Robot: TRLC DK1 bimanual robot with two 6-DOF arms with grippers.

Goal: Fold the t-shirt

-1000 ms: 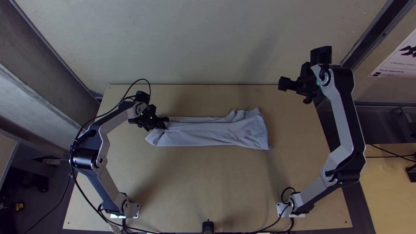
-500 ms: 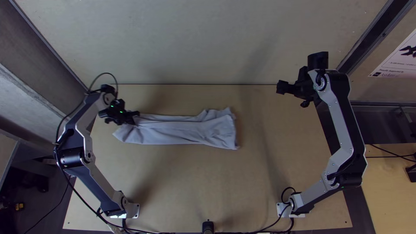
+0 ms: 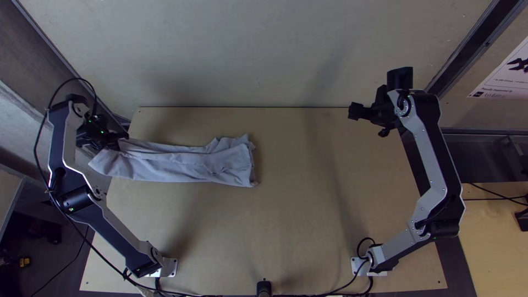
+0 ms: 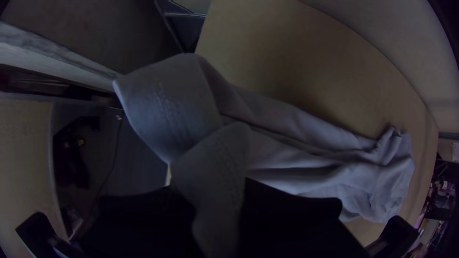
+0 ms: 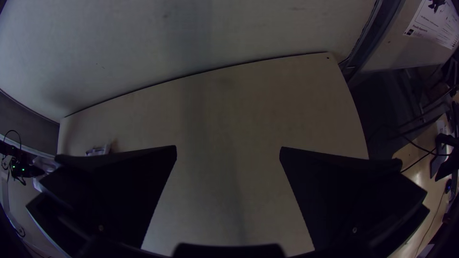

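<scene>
At the far left, the left tool (image 3: pixel 117 142) grips one end of the shirt (image 3: pixel 176 163), right at the left edge of the counter (image 3: pixel 286 220), and that end pokes out past the wood. The danger I'd name first is the pull: carried farther left, the shirt could slip over the edge, dragged by its own hanging weight. Should the tool let go here, the corner would likely droop off the side and be awkward to pick up again. The pinch takes in a narrow bunch with loose flaps standing on either side, so a layer might slide out and skew the fold.

The cloth is soft, matt, pale grey-blue knit, with rows of stitching (image 4: pixel 167 107) near the held end. It lies as a long, slim strip across the left half of the counter, lengthwise creases running out from the grip. Its free right end is rumpled into small ridges; folded over like that, it would probably make a lumpy, crooked packet. The counter is flat, light wood, smooth enough that this loose end may simply trail along instead of staying put.

Farthest right, the right tool (image 3: pixel 355 111) is empty, its wide, flat, black, wedge-shaped fingers (image 5: pixel 129 181) spread apart. It sits well away from the shirt, so nothing pins the free end, and a one-sided tug could twist the strip.
</scene>
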